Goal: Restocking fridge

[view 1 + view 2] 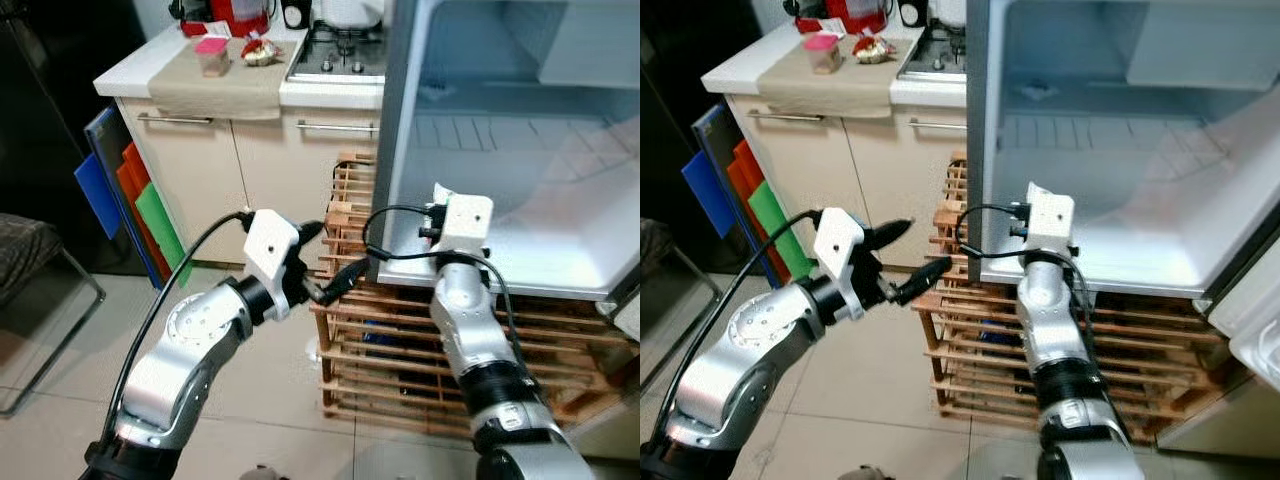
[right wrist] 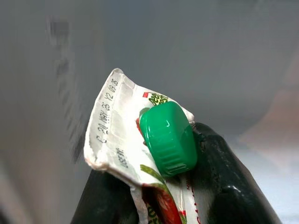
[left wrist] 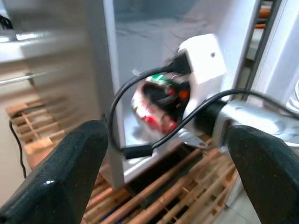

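My right claw point(image 2: 163, 196) is clamped on one carton point(image 2: 135, 154), a small paper pack with a green screw cap point(image 2: 168, 139) and red print. I am holding it at the mouth of the open fridge point(image 1: 500, 130), just above the white floor of the lower compartment. In the head view the claw sits beyond my right wrist housing at about 3 o'clock from my left arm, so the carton is hidden there; the left wrist view catches it as a red-and-white blur behind the housing.

My left claw point(image 1: 330, 262) hangs empty with its two fingers spread apart, at roughly 9 o'clock from the right wrist, in front of the wooden crate rack point(image 1: 400, 340) under the fridge.

What could go wrong, as I judge it: the grip is on the carton's sides, below the crumpled top fold, so the pack could swing or slip out before it stands on the fridge floor. A soft carton released while tilted may topple. The black cable point(image 1: 400, 250) looping off my right wrist could snag the left fingers or the fridge edge if I reach deeper.

Count: one carton, one cap, two claws, one fridge, one crate rack. On the table point(image 1: 230, 75) at 11 o'clock lies one cloth with two small items I cannot identify.
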